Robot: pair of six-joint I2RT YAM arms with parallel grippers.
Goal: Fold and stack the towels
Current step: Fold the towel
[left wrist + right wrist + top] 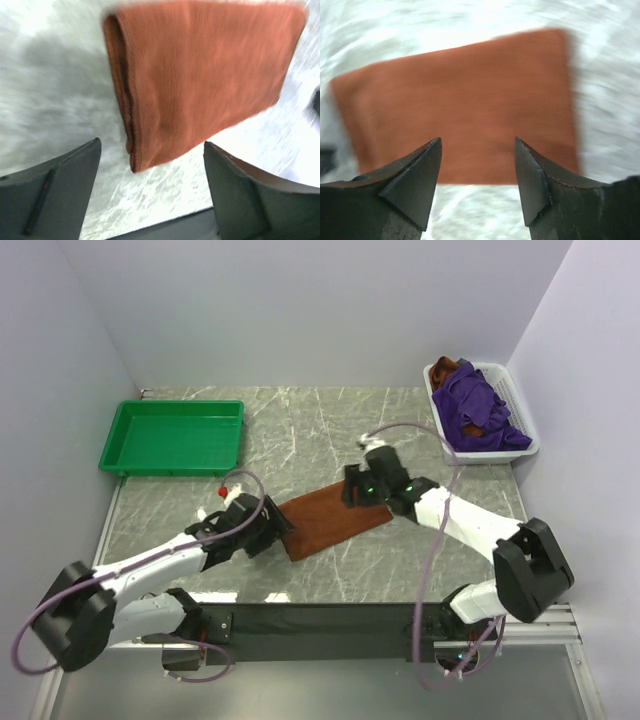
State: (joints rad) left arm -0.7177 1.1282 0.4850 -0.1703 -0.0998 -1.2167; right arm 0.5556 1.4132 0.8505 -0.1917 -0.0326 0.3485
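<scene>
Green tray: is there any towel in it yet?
No, the green tray is bare inside; the rust-brown towel lies folded on the table.

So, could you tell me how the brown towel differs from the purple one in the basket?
The brown towel lies folded flat, the purple towel is crumpled in a heap. The brown towel sits on the table, the purple towel in the white basket. Both are soft cloth.

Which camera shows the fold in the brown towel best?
The left wrist camera. The brown towel fills about a third of that view, and its doubled layers show along the left edge. The top camera shows it small, with its ends partly covered. The right wrist camera shows only its blurry flat top.
</scene>
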